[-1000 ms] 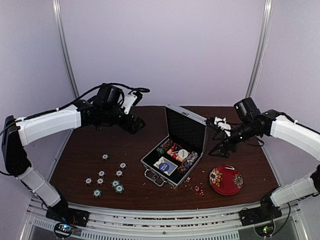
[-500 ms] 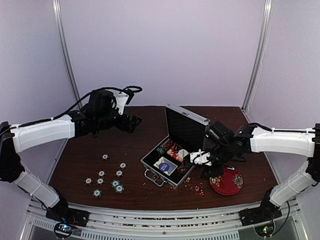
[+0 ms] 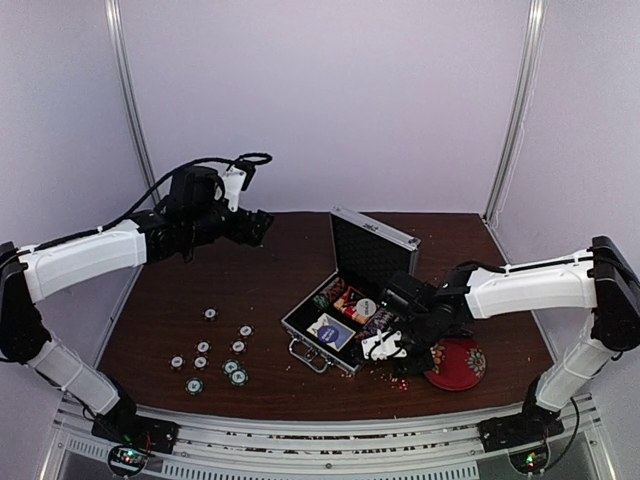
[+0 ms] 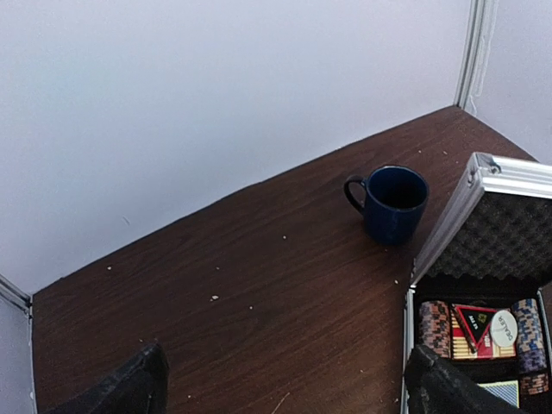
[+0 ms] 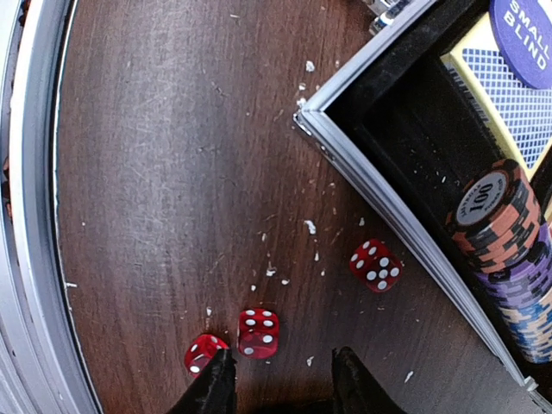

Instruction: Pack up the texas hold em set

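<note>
— Hovering low over the tabletop (image 3: 160,310), the right gripper (image 5: 280,388) shows only a narrow gap between its fingers, and nothing is clamped in it. What lies around it?

— Three red dice (image 5: 259,332). One sits just ahead of the gap and one is beside a fingertip. The third is farther ahead, near the wall of the case (image 5: 379,207).

— Is the case open?

— Yes, its lid (image 3: 372,255) stands upright, and the near corner is just ahead of that gripper. Inside are rows of striped chips (image 5: 496,220), the end one marked 100. Next to them is a blue-and-cream card box (image 5: 509,99) with a round SMALL BLIND button (image 5: 528,30) lying on it.

— Any chips outside the case?

— A scatter of loose chips (image 3: 238,377) lies on the tabletop. They are on the far side of the case from the right gripper, well apart from it.

— And the red bowl (image 3: 465,365)?

— Just beside the right gripper, on the side away from the case.

— What about the left gripper (image 4: 286,379)?

— Its fingers are spread wide, holding nothing, high above the back of the tabletop. A dark blue mug (image 4: 395,203) stands upright ahead of it, near the lid. The mug's inside is too dark to tell what it holds.
</note>
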Available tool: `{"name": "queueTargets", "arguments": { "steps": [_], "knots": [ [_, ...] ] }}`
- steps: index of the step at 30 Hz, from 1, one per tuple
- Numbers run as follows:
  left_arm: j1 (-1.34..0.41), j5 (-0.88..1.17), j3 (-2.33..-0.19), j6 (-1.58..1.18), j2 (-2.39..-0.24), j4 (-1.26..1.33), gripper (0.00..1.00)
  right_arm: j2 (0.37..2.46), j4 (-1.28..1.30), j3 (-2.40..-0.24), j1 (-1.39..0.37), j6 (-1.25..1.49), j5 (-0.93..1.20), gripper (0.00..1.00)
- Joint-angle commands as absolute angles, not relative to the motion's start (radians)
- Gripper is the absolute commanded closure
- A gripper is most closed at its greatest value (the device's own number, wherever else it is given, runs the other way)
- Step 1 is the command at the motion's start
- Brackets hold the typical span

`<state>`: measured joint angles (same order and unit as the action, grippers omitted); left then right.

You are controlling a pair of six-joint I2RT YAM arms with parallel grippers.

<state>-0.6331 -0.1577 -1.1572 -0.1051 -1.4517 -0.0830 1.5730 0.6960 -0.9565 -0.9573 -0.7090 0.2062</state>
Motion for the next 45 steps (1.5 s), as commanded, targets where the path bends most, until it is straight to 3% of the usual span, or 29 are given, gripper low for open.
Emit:
{"name": "queueTargets", "arguments": {
  "steps": [1, 13, 31, 45],
  "knots": [
    [-0.628, -0.068, -1.116, -0.097, -1.399, -0.037, 0.02, 1.596, 0.718, -0.98, -0.972, -0.714, 0.202, 0.62],
    [-0.628, -0.015, -1.16, -0.09, -1.454, -0.117, 0.02, 1.648, 0.719, -0.973, -0.982, -0.695, 0.233, 0.69],
    [-0.627, 0.032, -1.161, -0.067, -1.459, -0.12, 0.08, 1.668, 0.741, -1.011, -0.98, -0.655, 0.192, 0.9],
    [-0.611, -0.101, -1.177, -0.111, -1.441, -0.147, 0.02, 1.755, 0.849, -1.429, -0.824, -0.596, 0.351, 0.91]
  ]
}}
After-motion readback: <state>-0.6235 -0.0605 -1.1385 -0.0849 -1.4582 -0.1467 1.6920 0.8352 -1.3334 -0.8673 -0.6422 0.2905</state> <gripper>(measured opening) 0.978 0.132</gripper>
